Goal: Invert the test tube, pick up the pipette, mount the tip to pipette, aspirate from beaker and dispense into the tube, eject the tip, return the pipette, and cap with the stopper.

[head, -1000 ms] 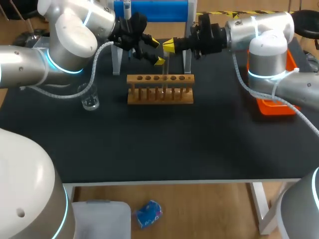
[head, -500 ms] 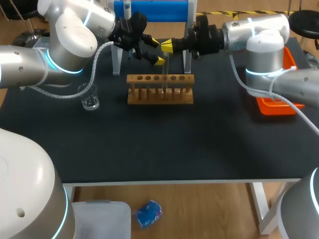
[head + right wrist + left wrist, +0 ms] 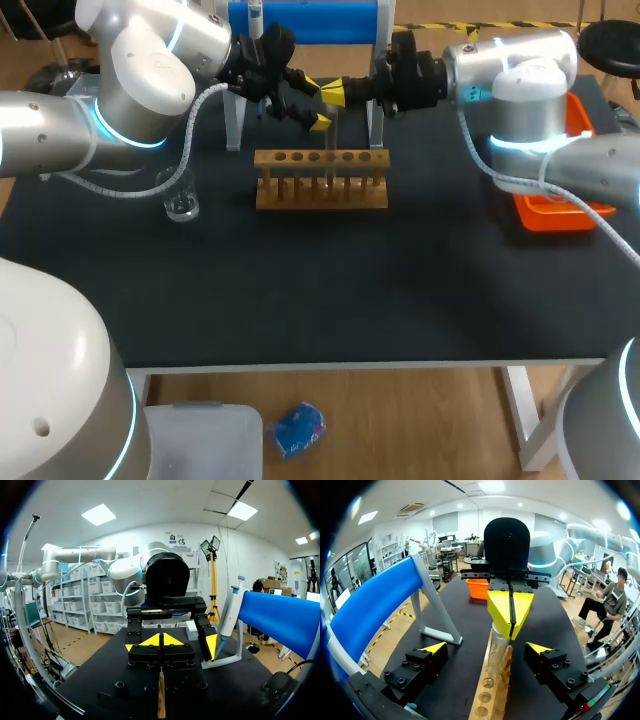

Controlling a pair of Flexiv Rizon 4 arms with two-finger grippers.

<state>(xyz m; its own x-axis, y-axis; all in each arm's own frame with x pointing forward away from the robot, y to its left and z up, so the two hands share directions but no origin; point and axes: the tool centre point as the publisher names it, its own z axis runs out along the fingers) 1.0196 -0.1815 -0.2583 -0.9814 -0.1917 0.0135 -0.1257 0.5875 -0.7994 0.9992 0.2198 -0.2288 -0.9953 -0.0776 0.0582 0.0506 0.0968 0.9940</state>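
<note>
My right gripper is shut on the top of a clear test tube, which stands upright in the wooden rack. In the left wrist view the right gripper is shut at the mouth of the tube in the rack. My left gripper is open, with the tube between its spread fingers and touching neither. In the head view the left gripper faces the right one. The pipette hangs on the blue stand. A glass beaker stands left of the rack.
An orange tray lies at the table's right side under my right arm. In the right wrist view the pipette and blue stand are beside the grippers. The stand's grey legs rise just behind the rack.
My right gripper has shifted slightly left, closer in between the left gripper's fingers. The left arm has stayed put.
</note>
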